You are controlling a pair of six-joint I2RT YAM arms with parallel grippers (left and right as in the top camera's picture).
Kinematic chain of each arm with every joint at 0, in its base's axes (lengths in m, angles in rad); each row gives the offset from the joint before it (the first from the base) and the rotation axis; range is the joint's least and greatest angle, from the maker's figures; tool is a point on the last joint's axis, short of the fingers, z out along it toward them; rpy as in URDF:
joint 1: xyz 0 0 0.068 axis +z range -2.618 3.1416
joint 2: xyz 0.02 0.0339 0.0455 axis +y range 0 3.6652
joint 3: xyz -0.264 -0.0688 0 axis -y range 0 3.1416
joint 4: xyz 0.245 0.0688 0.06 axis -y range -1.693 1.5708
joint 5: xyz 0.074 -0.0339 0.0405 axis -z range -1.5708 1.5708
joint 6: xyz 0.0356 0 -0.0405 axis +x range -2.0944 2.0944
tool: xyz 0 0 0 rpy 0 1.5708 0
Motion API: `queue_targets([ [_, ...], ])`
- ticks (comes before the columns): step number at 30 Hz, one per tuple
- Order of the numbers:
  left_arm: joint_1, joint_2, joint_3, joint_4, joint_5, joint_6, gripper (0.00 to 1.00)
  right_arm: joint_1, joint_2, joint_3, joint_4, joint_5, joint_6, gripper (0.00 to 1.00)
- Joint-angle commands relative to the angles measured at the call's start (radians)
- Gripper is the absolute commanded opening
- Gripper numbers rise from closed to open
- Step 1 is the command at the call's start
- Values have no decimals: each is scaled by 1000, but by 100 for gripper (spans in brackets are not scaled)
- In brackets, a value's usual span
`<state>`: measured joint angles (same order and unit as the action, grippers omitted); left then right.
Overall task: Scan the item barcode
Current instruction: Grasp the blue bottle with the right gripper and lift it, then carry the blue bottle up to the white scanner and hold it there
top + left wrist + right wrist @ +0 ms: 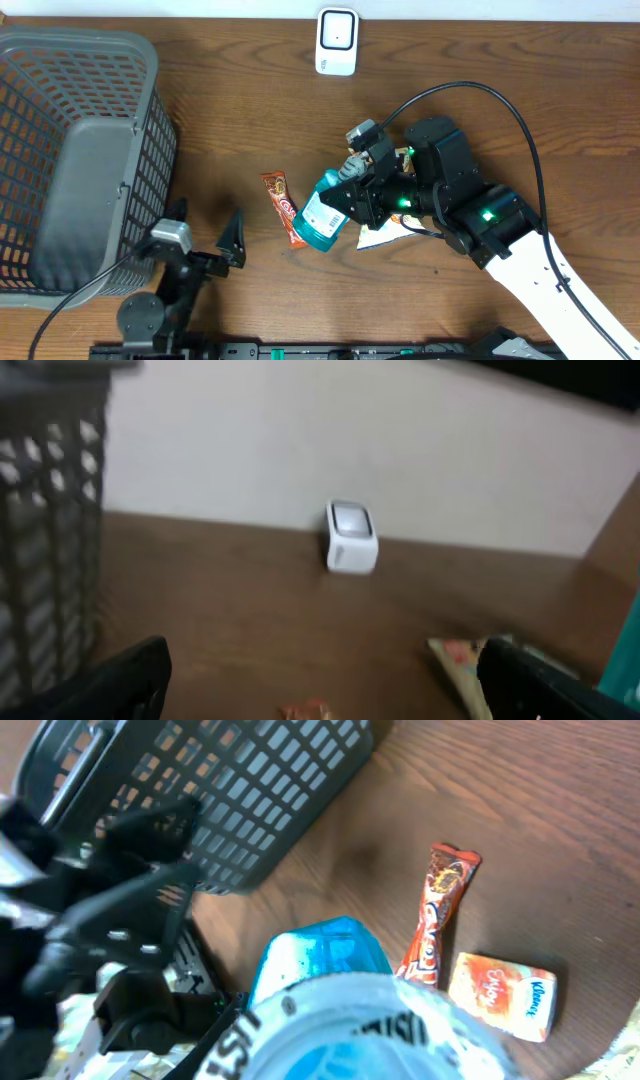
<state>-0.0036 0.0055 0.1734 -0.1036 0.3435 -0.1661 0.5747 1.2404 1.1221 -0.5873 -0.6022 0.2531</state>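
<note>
Bottle (322, 212): 1, translucent blue plastic with rounded shoulders and a white printed label wrapped around the body.
Bottle position: held tilted near the middle of the tabletop (240, 110), label facing up; whether its base touches the wood I cannot tell.
Right hand (350, 192): 1, black, its 2 fingers clamped on the upper end of the bottle.
Left hand (205, 225): 1, black, its 2 fingers spread wide apart with nothing between them, near the front edge beside the basket.
Scanner (336, 42): 1, a small white box with rounded corners and a darker window on its face, standing at the far edge, well apart from the bottle.
Basket (150, 140): 1, grey plastic, walls of open rectangular mesh, at the left end of the tabletop.
Snack bar (280, 200): 1, a long, thin, glossy orange-red wrapper with crimped ends, lying flat just beside the bottle (in the overhead view the bottle's base overlaps its lower end).
Tissue pack (500, 995): 1, a small, flat, orange rectangular packet with white lettering, lying next to the snack bar in the right wrist view.
White packet (385, 235): 1, flat and crinkled, partly hidden under the right arm.
Tabletop surface: dark brown wood with visible grain.
</note>
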Motion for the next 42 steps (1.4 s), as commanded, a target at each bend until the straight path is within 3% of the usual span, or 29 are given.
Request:
queue_targets([
  [1, 2, -2, -44, 4, 38, 40, 98, -5, -24, 19, 7, -63, 16, 4],
  [5, 2, -2, -91, 3, 18, 34, 98, -5, -24, 19, 8, -63, 25, 2],
  [11, 2, -2, -106, -97, 7, 34, 98, -5, -24, 19, 8, -119, 210, 1],
  [16, 2, 0, -106, -105, 7, 34, 98, -5, -24, 19, 8, -164, 208, 2],
  [19, 2, 0, -106, -105, 7, 34, 98, -5, -24, 19, 7, -138, 123, 1],
  [22, 2, 0, -106, -105, 7, 34, 98, -5, -24, 19, -6, 3, 22, 1],
  [29, 2, 0, -106, -105, 7, 34, 98, -5, 2, 18, 23, 644, 0, 1],
  [32, 2, 0, -106, -105, 7, 34, 98, -5, 39, 18, 78, 752, -10, 3],
  [39, 2, 0, -106, -105, 7, 34, 98, -5, 241, 19, 294, 877, -227, 15],
  [42, 2, 0, -106, -105, 7, 34, 98, -5, 328, 27, 375, 998, -253, 13],
])
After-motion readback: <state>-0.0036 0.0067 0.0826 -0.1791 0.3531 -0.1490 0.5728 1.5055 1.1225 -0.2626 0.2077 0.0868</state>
